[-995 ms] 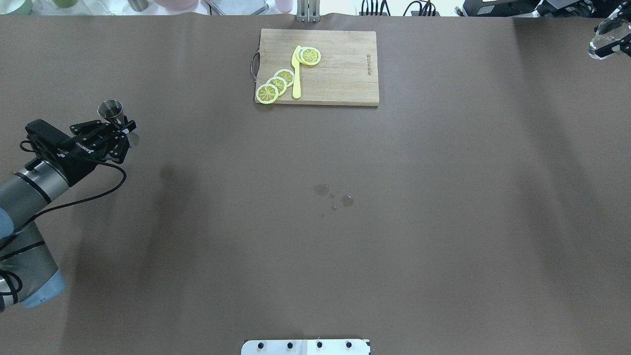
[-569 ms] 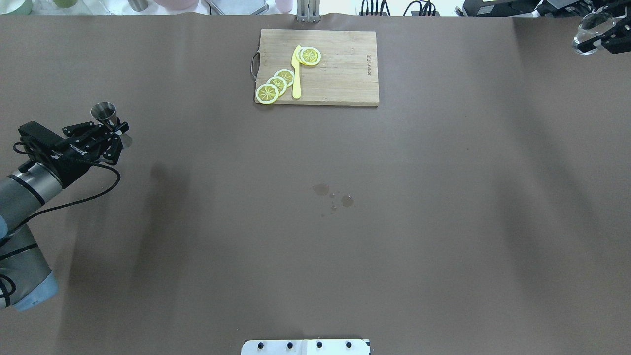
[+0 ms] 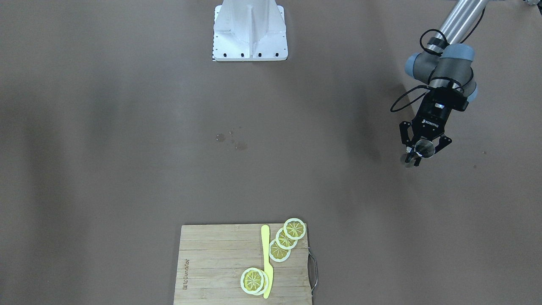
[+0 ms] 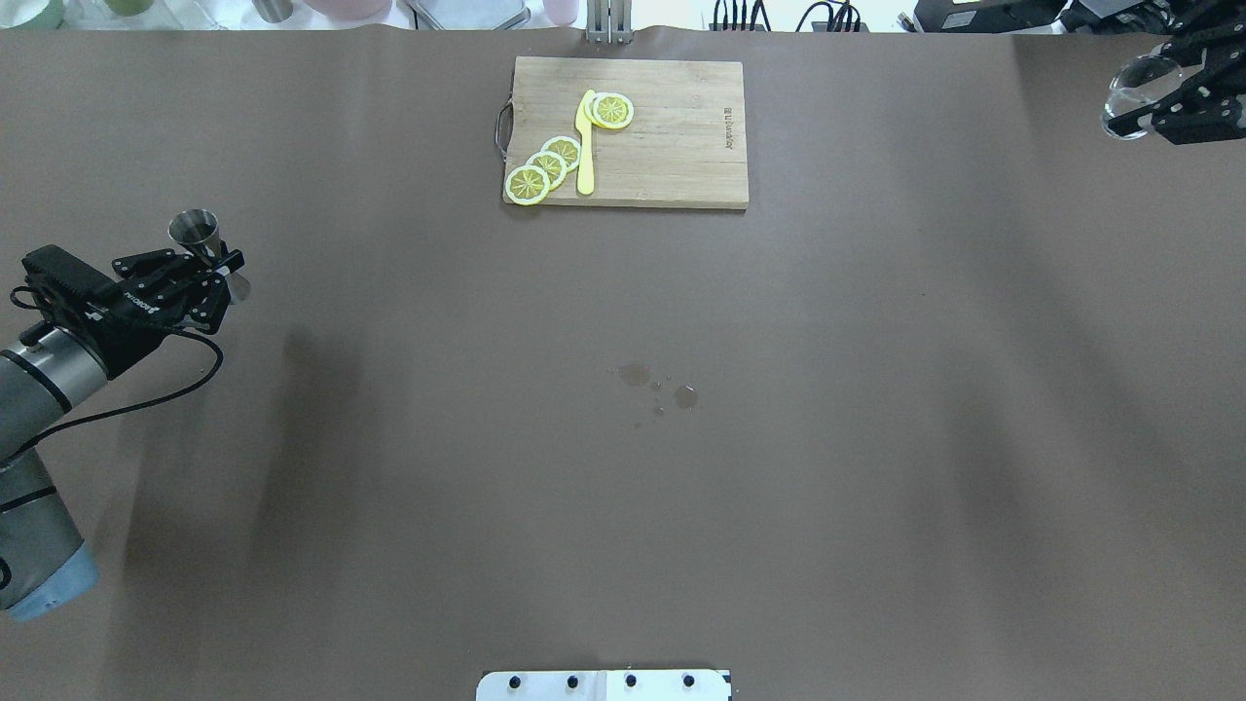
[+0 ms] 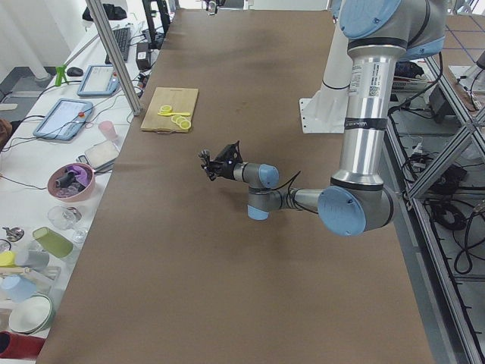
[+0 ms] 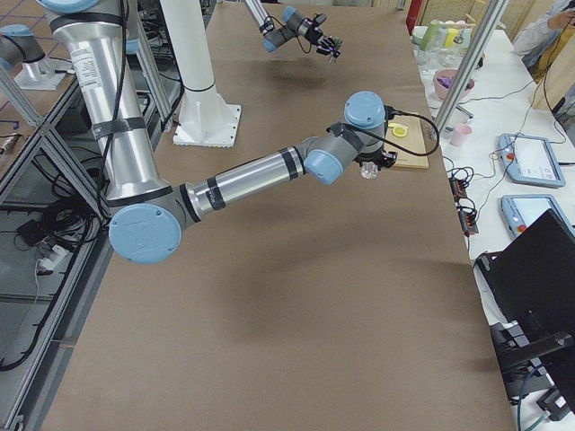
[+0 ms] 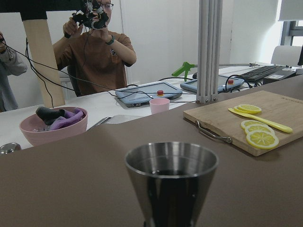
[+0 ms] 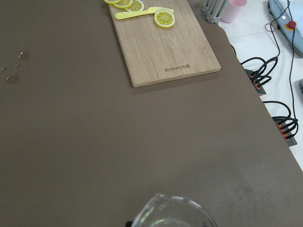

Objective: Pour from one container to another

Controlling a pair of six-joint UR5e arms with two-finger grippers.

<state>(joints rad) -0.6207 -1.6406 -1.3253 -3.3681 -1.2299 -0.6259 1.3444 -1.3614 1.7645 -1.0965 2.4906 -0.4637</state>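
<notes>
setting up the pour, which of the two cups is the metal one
The metal cup is the cone-shaped one in the left gripper; the glass cup in the right gripper is clear.

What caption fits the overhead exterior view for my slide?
Left claw holds a steel jigger, right claw a clear glass cup, at opposite table ends; lemon slices wait on the cutting board.
</notes>
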